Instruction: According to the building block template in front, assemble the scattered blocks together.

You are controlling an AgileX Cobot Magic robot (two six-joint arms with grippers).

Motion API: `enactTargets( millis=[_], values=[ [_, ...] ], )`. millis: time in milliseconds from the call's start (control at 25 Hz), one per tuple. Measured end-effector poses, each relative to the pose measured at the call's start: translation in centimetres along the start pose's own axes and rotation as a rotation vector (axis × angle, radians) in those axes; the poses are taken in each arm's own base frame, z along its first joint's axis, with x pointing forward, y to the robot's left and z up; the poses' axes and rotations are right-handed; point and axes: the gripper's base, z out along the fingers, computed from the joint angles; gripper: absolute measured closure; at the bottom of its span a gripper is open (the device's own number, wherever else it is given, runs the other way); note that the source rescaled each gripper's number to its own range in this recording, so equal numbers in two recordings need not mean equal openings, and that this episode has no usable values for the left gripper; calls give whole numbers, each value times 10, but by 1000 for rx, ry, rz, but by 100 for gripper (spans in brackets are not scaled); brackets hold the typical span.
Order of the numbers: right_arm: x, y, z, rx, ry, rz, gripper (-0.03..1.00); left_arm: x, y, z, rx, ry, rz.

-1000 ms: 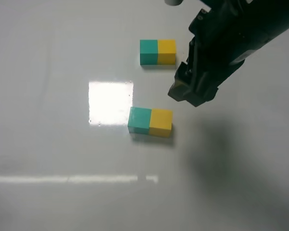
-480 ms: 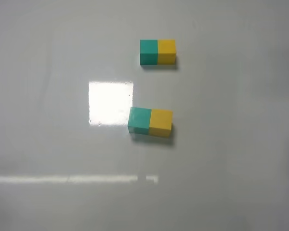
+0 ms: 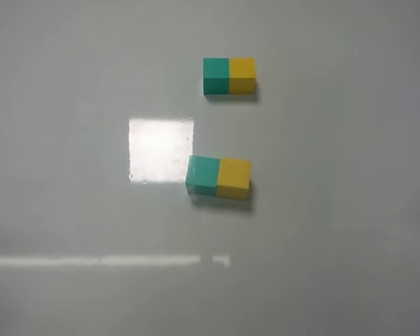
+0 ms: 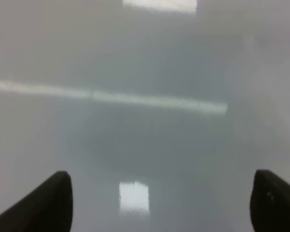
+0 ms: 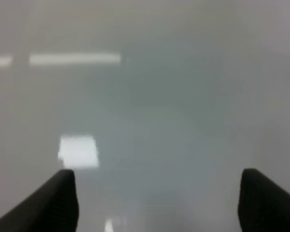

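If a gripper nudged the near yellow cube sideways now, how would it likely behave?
The yellow cube is flat-faced, so it would probably slide, not roll or tip. The table looks glossy, so it may skid easily. It appears to sit flush against the teal cube; a push toward that side would likely move both.

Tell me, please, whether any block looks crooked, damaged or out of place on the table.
Only a small thing: the assembled teal cube and yellow cube sit turned slightly askew compared with the squarely placed template. They touch, in the same color order. No damage is visible.
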Motion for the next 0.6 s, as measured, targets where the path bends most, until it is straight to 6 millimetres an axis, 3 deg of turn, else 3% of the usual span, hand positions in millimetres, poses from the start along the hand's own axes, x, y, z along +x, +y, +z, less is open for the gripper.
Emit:
enactTargets(
  millis=[320,600],
  values=[
    [77,6,-11,-130,-171,-19,36,0,0,0,0,0,0],
    [96,3,-24,-131,-271,-25,36,0,0,0,0,0,0]
  ],
)
